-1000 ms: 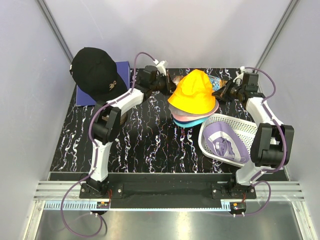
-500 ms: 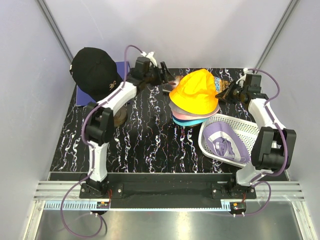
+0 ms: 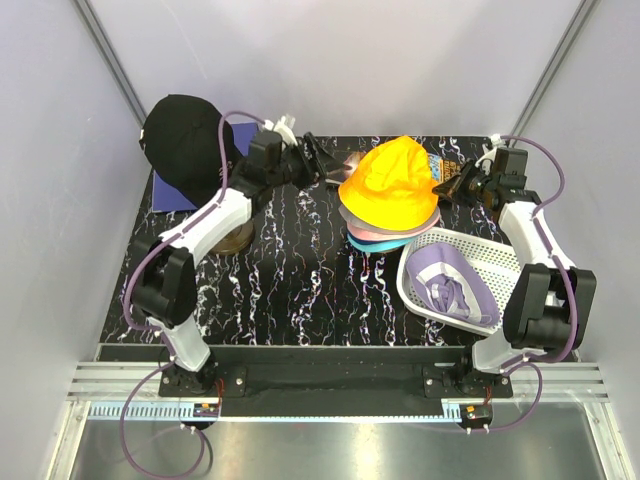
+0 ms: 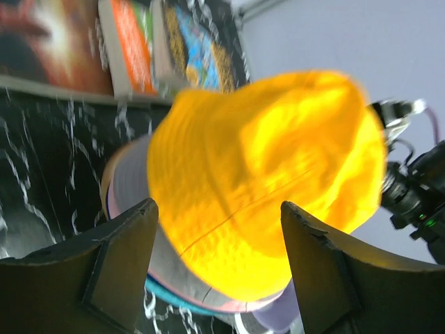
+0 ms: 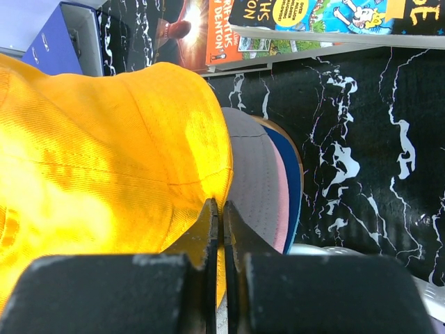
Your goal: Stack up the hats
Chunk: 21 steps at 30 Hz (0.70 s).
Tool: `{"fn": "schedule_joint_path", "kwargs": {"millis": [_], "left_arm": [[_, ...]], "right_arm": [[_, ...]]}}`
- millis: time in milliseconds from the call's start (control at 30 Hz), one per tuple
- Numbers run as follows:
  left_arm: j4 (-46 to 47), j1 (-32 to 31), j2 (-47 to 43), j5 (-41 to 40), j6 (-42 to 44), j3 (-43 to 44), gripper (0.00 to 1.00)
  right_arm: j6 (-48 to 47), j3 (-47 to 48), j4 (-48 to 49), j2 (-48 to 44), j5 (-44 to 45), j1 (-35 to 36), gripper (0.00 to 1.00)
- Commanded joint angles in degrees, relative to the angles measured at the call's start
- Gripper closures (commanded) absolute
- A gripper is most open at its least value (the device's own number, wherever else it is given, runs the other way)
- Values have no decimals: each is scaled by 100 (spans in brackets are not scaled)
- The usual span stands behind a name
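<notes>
An orange bucket hat (image 3: 390, 182) tops a pile of hats whose pink, blue and teal brims (image 3: 383, 240) stick out below it. My right gripper (image 3: 448, 188) is shut on the orange hat's (image 5: 104, 160) right brim, with the fabric pinched at the closed tips (image 5: 220, 206). My left gripper (image 3: 325, 165) stands open just left of the pile, touching nothing. In the left wrist view the orange hat (image 4: 264, 167) lies beyond the spread fingers (image 4: 122, 264). A black cap (image 3: 185, 135) sits raised at the back left. A lavender hat (image 3: 448, 285) lies in the white basket (image 3: 492, 262).
Books (image 3: 442, 165) lie flat along the back edge behind the pile, also in the wrist views (image 5: 313, 21) (image 4: 132, 42). A blue box (image 3: 170, 192) lies under the black cap. The basket is tilted at the right, close to my right arm.
My left gripper has opened, let go of the orange hat and drawn back to the left. The right gripper stays shut on the brim, and the hat sits slightly further right.
</notes>
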Motion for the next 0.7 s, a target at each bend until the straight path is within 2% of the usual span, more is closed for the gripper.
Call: {"fn": "schedule_joint_path", "kwargs": {"millis": [0,167,233,467,600,633,667], "left_arm": [[515,-74,-148,408,-582,-487,26],[813,-100,-245,426,-986,-874,26],[1286,-118,-228,496,-1223,-1076,26],[2193,-223,53,663,-1593,-1156,33],[2659,-267,229,760,-1848,-1226,45],[2791,-267,238,760,-1883,-1261,54],[2827,-267,238,760,-1875,-1270,57]], "right_arm": [[16,-71,263,-282,-39,-45,100],[16,-80,280,-335,-39,-45,100],[17,-88,298,-335,-47,-45,100],[25,-132,298,-335,-83,-36,100],[25,-141,289,-335,-91,-36,100],[25,-141,298,-335,-100,-36,100],[34,-150,298,-335,-100,-45,100]]}}
